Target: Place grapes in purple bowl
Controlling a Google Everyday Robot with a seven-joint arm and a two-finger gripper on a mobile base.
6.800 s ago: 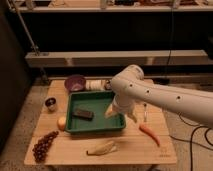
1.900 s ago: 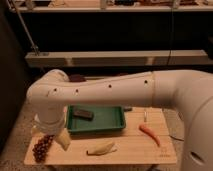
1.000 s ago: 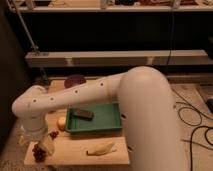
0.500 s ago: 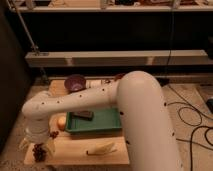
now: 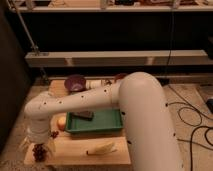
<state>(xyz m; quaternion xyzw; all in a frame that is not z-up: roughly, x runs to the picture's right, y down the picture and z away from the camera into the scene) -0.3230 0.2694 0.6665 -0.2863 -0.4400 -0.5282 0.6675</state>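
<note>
The grapes [image 5: 39, 152], a dark reddish-purple bunch, lie on the front left corner of the wooden table [image 5: 75, 152]. My gripper [image 5: 39, 145] points down right over them, open, its fingers well above the bunch, which still rests on the table. The white arm sweeps in from the right and covers much of the table's middle. At the back of the table stands the purple bowl [image 5: 75, 82], far from the gripper, and nothing shows inside it.
A green tray [image 5: 102, 124] in the middle holds a dark flat object [image 5: 83, 115]. A round yellow-orange fruit [image 5: 61, 121] sits by the tray's left side, a pale banana-like item [image 5: 101, 148] in front. A white bottle [image 5: 95, 84] lies beside the bowl.
The arm has reached out to the left and its wrist has sunk lower over the grapes at the front left corner. The grapes have not moved.
</note>
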